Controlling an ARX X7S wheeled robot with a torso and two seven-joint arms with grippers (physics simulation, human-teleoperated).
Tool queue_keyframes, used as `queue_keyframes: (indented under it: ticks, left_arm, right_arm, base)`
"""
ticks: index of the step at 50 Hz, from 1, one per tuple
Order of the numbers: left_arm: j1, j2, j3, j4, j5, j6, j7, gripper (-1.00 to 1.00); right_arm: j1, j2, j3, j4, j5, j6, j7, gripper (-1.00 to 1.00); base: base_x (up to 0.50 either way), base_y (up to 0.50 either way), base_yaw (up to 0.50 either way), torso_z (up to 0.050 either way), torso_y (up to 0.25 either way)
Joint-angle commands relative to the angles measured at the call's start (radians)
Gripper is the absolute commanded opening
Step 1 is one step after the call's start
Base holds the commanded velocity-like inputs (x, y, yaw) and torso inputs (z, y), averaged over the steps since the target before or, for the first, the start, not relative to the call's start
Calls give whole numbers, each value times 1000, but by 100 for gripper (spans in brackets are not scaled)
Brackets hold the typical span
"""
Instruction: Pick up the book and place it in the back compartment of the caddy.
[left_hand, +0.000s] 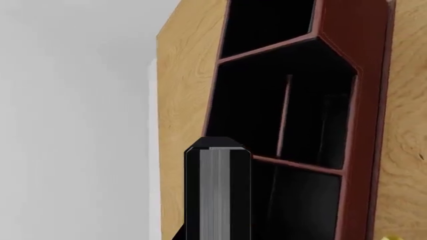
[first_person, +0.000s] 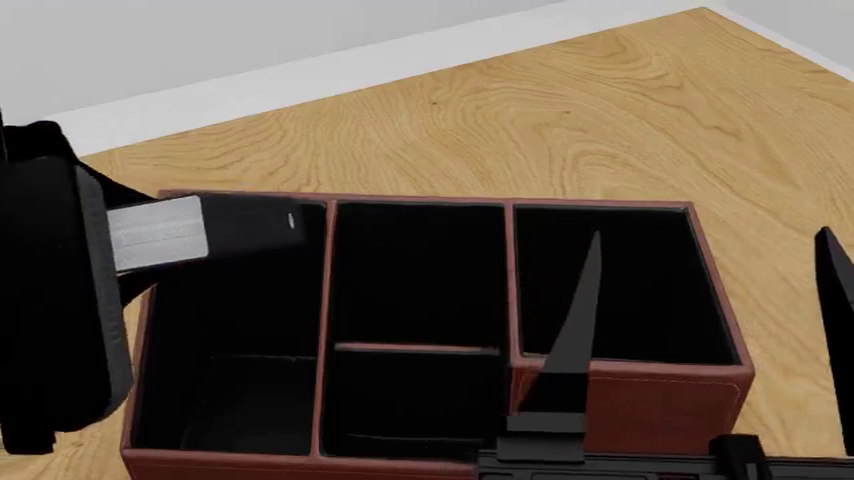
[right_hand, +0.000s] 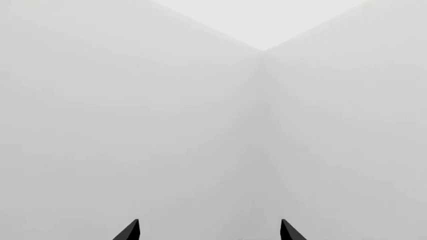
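The caddy (first_person: 627, 395) is a red-brown box with four black cells on the wooden table. My left gripper (first_person: 287, 222) is shut on the book (first_person: 154, 238), black-covered with pale grey streaked page edges. It holds the book above the far end of the caddy's left long cell. The left wrist view shows the book (left_hand: 215, 200) clamped between black fingers, the caddy (left_hand: 363, 30) beyond. The small near cell of the middle column shows only black lining; the left wrist view shows it too (left_hand: 320, 125). My right gripper (first_person: 707, 235) stands open over the caddy's right side, holding nothing.
The wooden table (first_person: 561, 110) extends past the caddy to a white wall (first_person: 200, 40). A thin reddish cross divider (first_person: 416, 349) splits the middle column. The right wrist view shows only my right gripper (right_hand: 209, 230) against blank white walls.
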Motion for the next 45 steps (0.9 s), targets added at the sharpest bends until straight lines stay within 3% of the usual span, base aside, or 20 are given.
queue_keyframes:
  ticks: [1,7,29,36,45]
  left_arm:
    - [-41,148,-30,-93,120,23,58,-100]
    - [-65,228,-31,-162,116,32,68,-100]
    - [-125,397,-21,-354,90,35,114,-100]
    - [-184,428,52,-393,100,24,157,-100]
    - [-190,462,65,-387,68,-17,182,-100]
  right_arm:
    - [-77,50,56,8,-31,-88,27,100]
    - [-113,57,67,36,-44,-141,18,100]
    - [-175,53,86,121,-66,-254,-24,100]
    - [-205,59,104,136,-70,-294,-29,100]
    - [-266,70,139,156,-75,-364,-33,100]
  base:
    - [0,0,0,0,10]
    - [0,0,0,0,0]
    - [0,0,0,0,2]
    - [0,0,0,0,1]
    - [0,0,0,0,1]
